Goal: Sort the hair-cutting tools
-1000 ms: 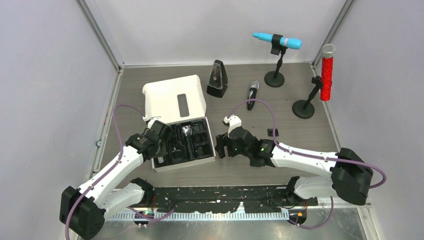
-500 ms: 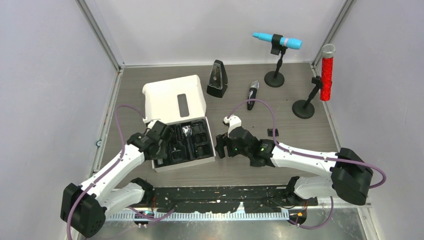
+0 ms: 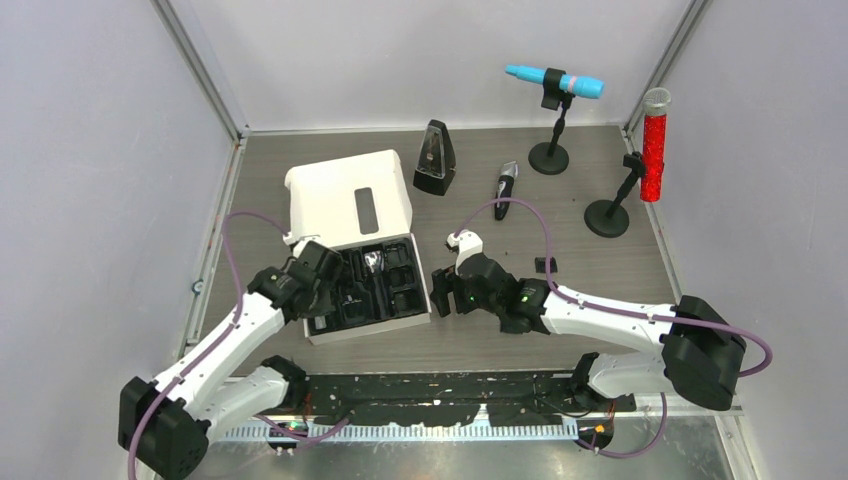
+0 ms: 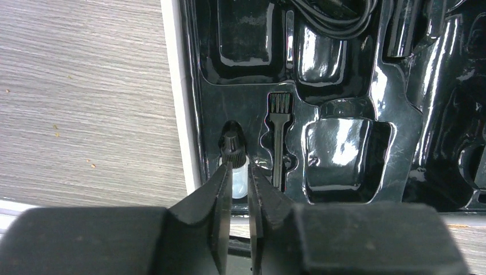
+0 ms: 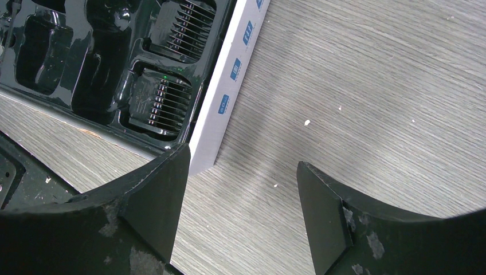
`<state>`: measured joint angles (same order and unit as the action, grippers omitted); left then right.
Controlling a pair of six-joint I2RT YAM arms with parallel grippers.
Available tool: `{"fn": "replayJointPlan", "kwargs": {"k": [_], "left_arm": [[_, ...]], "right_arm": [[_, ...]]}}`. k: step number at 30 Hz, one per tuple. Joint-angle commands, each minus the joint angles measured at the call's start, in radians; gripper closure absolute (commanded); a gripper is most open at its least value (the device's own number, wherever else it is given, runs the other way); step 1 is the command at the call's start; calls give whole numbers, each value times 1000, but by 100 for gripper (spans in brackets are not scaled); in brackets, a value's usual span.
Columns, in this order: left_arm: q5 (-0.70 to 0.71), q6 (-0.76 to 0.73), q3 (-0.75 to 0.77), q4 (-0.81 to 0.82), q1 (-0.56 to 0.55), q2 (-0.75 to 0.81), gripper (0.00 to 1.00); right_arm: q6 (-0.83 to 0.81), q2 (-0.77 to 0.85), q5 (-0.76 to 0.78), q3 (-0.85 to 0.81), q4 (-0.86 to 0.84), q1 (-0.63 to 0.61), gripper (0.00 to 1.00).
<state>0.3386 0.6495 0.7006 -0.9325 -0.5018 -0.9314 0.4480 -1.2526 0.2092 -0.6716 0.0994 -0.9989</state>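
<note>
At the left edge of the tray (image 4: 252, 94), your left gripper (image 4: 239, 176) nearly closed just over the tiny bottle (image 4: 231, 146), your right gripper (image 5: 242, 163) spread wide beside the white box (image 5: 232, 71).

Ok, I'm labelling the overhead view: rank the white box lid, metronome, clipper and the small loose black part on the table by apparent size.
1. white box lid
2. metronome
3. clipper, slimmer than the metronome
4. small loose black part
</note>
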Motion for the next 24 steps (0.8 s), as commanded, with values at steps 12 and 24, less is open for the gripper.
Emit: {"fn": "replayJointPlan", "kwargs": {"k": [12,24], "left_arm": [[32,10,-21,100,23,-103,87],[-4,27,-47,90,26,-61,87]], "right_arm": [[15,19,25,-16,-20,3,22],[27,-45,-22,-55,-13,5,22]]}}
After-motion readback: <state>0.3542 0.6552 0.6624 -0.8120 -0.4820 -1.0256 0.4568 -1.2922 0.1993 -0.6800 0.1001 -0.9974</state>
